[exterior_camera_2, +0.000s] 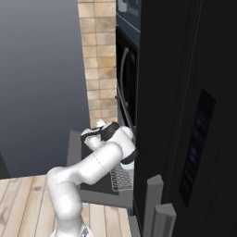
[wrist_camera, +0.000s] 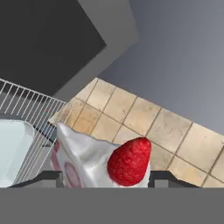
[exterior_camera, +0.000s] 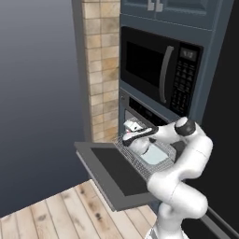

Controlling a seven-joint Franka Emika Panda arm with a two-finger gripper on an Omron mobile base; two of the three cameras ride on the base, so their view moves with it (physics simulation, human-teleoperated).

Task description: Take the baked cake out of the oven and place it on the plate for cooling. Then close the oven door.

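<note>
The cake [wrist_camera: 98, 159] is gripped between the jaws of the gripper [wrist_camera: 105, 177] and held above the left edge of the pulled-out rack [exterior_camera: 140, 161], over the lowered door [exterior_camera: 116, 175].

The white arm [exterior_camera: 179, 186] bends at its elbow and reaches forward — wrist level. The gripper [wrist_camera: 103, 177] has a dark finger [wrist_camera: 46, 177] on either side of the baked cake [wrist_camera: 94, 159] — clamped between them.

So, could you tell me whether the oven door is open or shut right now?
Open. The oven door lies folded down flat, its dark glass facing up, with a wire rack pulled out over it.
</note>
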